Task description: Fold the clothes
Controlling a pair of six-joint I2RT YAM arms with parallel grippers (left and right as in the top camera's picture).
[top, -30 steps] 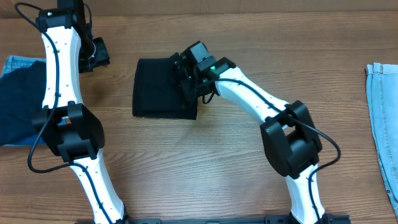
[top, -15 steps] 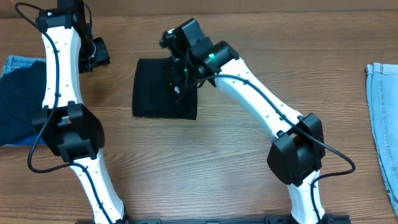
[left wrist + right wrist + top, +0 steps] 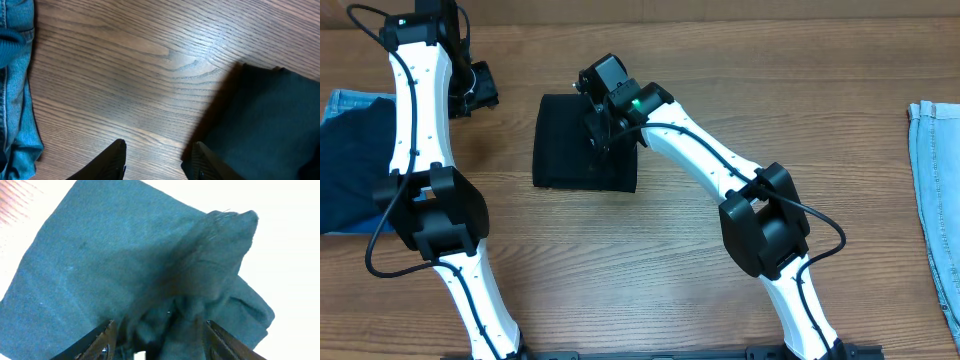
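A dark folded garment [image 3: 570,150] lies flat on the wooden table, left of centre. My right gripper [image 3: 599,132] hangs over its upper right part. In the right wrist view the fingers [image 3: 162,332] are spread wide, with a bunched fold of the dark teal cloth [image 3: 120,260] between them. My left gripper [image 3: 480,90] is at the far left, open and empty. In the left wrist view its fingers [image 3: 159,150] are over bare wood, beside a corner of dark cloth [image 3: 270,120].
A pile of dark blue cloth and denim [image 3: 345,160] lies at the left edge; its denim also shows in the left wrist view [image 3: 15,75]. Light blue jeans [image 3: 935,200] lie at the right edge.
My right arm has swung left, from the garment's right edge to over its upper part, fingers pointing down at it. The left arm has not moved.
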